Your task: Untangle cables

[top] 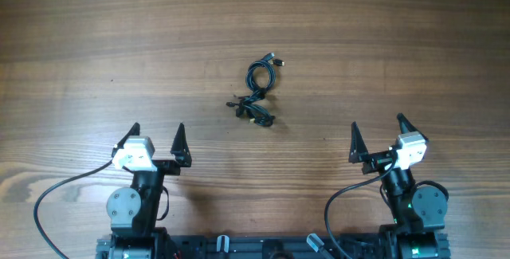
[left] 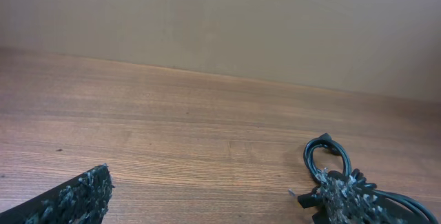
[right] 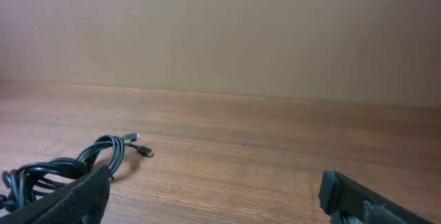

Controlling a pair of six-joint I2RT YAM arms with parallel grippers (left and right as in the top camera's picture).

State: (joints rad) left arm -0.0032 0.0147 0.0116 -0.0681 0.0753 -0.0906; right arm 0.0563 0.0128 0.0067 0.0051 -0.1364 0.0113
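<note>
The cables (top: 259, 92) lie in a small knotted black bundle at the middle of the wooden table, with a loop and silvery plug ends at its far end. My left gripper (top: 156, 141) is open and empty at the near left, well short of the bundle. My right gripper (top: 378, 138) is open and empty at the near right. In the left wrist view a cable loop (left: 329, 160) shows just behind the right finger. In the right wrist view the cables (right: 103, 156) lie at the left, partly hidden by the left finger.
The wooden table (top: 414, 44) stretches wide on all sides of the bundle. Thick black arm wires (top: 56, 195) curl beside each arm base at the near edge. A plain beige wall (right: 227, 31) stands behind the table's far edge.
</note>
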